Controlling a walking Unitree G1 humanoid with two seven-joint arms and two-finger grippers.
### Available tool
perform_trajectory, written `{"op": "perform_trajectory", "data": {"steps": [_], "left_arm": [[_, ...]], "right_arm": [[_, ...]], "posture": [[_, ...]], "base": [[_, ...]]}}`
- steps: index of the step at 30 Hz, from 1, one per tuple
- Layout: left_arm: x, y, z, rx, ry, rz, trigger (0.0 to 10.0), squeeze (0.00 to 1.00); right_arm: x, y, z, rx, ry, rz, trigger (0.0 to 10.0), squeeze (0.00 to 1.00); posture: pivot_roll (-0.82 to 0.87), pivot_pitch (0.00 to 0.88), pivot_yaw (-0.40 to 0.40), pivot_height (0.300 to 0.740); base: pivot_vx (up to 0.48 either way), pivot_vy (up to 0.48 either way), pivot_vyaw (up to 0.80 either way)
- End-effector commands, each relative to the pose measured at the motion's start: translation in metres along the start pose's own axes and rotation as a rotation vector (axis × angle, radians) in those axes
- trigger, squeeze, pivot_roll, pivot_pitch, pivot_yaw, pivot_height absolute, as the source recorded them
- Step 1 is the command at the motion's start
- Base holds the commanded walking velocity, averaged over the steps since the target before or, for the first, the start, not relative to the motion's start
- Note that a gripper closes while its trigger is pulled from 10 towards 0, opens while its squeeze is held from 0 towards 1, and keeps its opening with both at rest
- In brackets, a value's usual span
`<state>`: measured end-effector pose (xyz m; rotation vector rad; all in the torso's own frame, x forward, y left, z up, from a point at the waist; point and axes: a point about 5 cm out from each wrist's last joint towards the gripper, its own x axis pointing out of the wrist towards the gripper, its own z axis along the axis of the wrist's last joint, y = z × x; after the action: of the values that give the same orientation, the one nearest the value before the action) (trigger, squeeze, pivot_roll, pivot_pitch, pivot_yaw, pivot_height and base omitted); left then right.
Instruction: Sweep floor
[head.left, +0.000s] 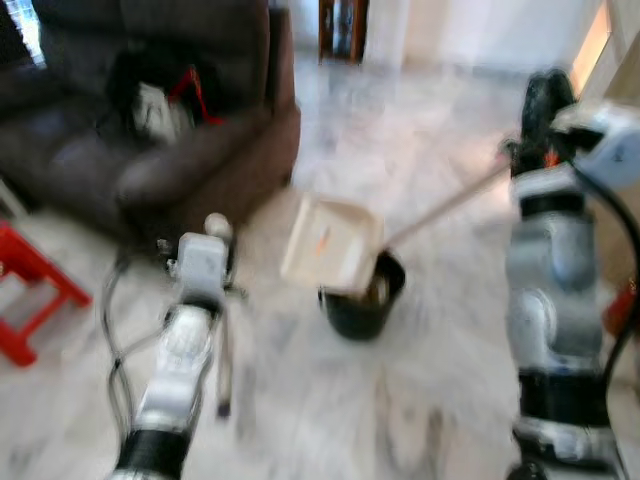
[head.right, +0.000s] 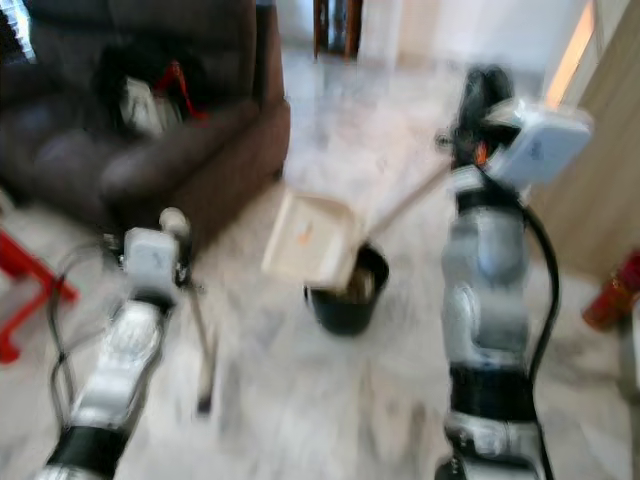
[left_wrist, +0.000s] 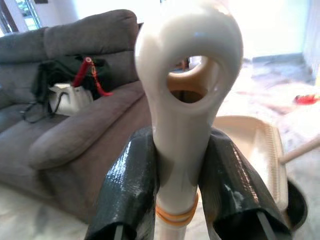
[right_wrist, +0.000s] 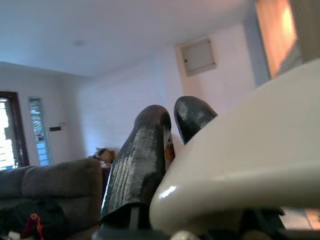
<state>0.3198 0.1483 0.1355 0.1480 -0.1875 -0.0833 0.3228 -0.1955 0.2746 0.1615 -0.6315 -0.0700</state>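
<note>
My left gripper is shut on the white broom handle, just below its looped end. In the eye views that handle runs down from the left gripper toward the marble floor. The right gripper is raised at the right and shut on the long pale handle of a cream dustpan. The dustpan is tilted over a black bin on the floor. In the right wrist view the black fingers press against the cream handle. The eye views are blurred.
A dark grey sofa stands at the back left with a white bag, a dark cloth and a red strapped item on it. A red stool is at the far left. A wooden panel and a red object are on the right.
</note>
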Motion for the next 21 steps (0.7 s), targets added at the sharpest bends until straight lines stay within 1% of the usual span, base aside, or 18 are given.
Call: {"op": "perform_trajectory", "data": {"steps": [1,18,21], "left_arm": [[0.0033,0.0090,0.0129,0.025,-0.065,0.019,10.0,0.00],[0.0038,0.0089,0.0134,0.026,-0.070,0.019,10.0,0.00],[0.0034,0.0092,0.0140,0.018,-0.080,0.023,10.0,0.00]], "right_arm": [[0.0047,0.0114,0.0164,0.016,-0.069,0.034,10.0,0.00],[0.0020,0.0136,0.0119,0.023,-0.036,0.037,10.0,0.00],[0.0016,0.0113,0.0106,0.022,-0.023,0.022,10.0,0.00]], "posture": [[-0.09,0.000,0.011,0.740],[-0.09,0.000,0.012,0.740],[-0.09,0.000,0.012,0.740]], "base": [[0.480,0.000,0.00],[0.480,0.000,0.00],[0.480,0.000,0.00]]}}
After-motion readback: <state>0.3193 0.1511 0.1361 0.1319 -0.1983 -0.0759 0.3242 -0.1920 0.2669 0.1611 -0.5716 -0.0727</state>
